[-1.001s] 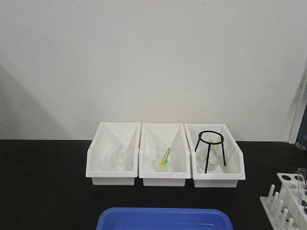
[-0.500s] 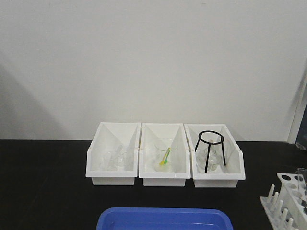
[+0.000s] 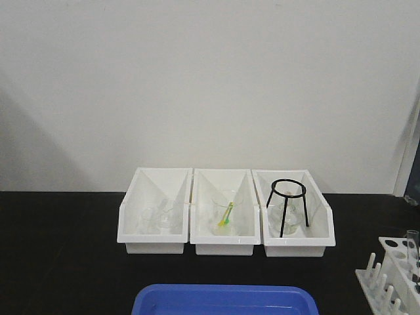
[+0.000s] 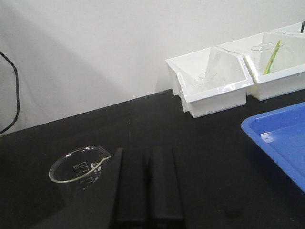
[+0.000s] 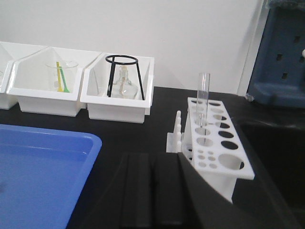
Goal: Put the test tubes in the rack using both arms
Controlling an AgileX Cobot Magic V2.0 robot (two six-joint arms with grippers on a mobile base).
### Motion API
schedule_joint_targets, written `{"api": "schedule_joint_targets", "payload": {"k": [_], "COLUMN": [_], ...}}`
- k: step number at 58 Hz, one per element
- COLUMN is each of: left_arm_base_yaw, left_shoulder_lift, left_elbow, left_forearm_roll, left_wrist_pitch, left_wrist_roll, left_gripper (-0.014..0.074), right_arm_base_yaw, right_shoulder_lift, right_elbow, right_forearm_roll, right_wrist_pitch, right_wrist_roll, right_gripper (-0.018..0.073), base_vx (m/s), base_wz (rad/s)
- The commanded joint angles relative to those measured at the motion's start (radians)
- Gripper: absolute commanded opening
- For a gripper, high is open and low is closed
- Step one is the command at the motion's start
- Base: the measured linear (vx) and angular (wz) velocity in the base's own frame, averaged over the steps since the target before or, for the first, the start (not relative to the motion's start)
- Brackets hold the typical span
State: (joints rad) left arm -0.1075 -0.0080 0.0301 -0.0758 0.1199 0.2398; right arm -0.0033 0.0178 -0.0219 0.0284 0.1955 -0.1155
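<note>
black table [image 3: 59,262]; rack [image 3: 394,279] cut off, perhaps one test tube [image 3: 411,246].

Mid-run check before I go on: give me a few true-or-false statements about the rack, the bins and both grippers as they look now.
1. One test tube stands upright in the rack. True.
2. The black tripod stand sits in the left bin. False: it is in the right bin.
3. The left gripper holds a test tube. False: its fingers are together with nothing between them.
4. A glass beaker sits just beside the left gripper. True.
5. The right gripper is shut and empty. True.
</note>
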Motion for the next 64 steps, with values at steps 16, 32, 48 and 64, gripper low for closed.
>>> {"api": "schedule_joint_targets", "payload": {"k": [16, 32, 48, 64], "left_arm_base_yaw": [0.001, 0.001, 0.001, 0.001], "left_shoulder_lift": [-0.019, -0.019, -0.019, -0.019], "left_elbow": [0.026, 0.026, 0.026, 0.026], "left_forearm_roll": [-0.003, -0.003, -0.003, -0.003], "left_wrist_pitch": [-0.072, -0.072, -0.072, -0.072], "left_wrist_roll": [-0.008, -0.008, -0.008, -0.008], "left_gripper": [-0.002, -0.002, -0.002, -0.002], "right_arm_base_yaw": [-0.034, -0.042, -0.042, -0.042], "right_shoulder_lift": [-0.036, -0.036, -0.036, -0.036], "right_elbow": [0.064, 0.064, 0.064, 0.064], "right_forearm_roll": [-0.064, -0.064, -0.064, -0.064], "right_wrist_pitch": [-0.097, -0.097, -0.097, -0.097], "right_wrist_roll": [0.077, 0.077, 0.077, 0.077], "right_gripper": [-0.0008, -0.0008, -0.0008, -0.0008], "base_vx": [0.0, 0.0, 0.0, 0.0], "base_wz": [0.0, 0.0, 0.0, 0.0]}}
